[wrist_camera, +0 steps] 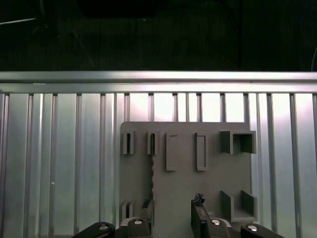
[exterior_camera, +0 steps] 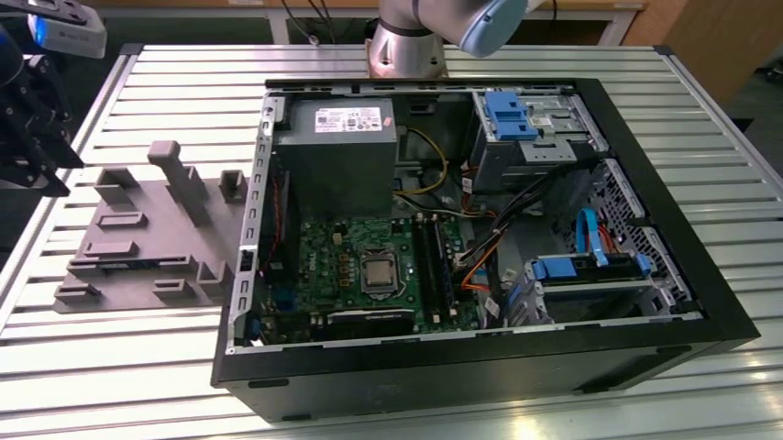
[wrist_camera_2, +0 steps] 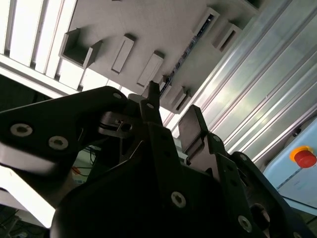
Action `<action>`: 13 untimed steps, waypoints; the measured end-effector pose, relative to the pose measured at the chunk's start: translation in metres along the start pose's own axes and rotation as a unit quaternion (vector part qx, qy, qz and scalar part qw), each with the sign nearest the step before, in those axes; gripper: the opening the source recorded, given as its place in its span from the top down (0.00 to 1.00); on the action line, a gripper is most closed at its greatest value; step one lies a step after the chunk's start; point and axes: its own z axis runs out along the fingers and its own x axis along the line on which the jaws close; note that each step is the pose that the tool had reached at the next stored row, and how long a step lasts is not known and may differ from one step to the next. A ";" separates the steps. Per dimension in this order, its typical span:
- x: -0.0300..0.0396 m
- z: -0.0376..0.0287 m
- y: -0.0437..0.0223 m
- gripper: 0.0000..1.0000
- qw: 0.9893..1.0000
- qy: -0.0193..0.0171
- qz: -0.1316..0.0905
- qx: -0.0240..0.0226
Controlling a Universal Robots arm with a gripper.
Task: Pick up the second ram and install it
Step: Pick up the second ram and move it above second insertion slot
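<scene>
exterior cam sits high, off the arm, looking down at an angle over the whole slatted table [exterior_camera: 147,367], w/ the open pc case [exterior_camera: 490,385] mid-frame and the gray fixture [exterior_camera: 147,247] near the table edge at the exterior view's left. first wrist cam looks straight down on the fixture from well above, table edge incl. second wrist cam is close behind the gripper [wrist_camera_2: 171,106], tilted, facing the same fixture. all 3 share fixture + table slats.
</scene>
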 end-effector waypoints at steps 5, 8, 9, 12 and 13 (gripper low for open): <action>0.0012 0.0031 0.0000 0.57 1.000 -0.007 0.000 0.001; 0.0017 0.0041 0.0002 0.57 1.000 -0.011 -0.001 0.001; 0.0018 0.0043 0.0002 0.57 1.000 -0.011 -0.001 0.002; 0.0018 0.0045 0.0002 0.57 1.000 -0.011 -0.001 0.002; 0.0018 0.0045 0.0002 0.57 1.000 -0.011 -0.001 0.002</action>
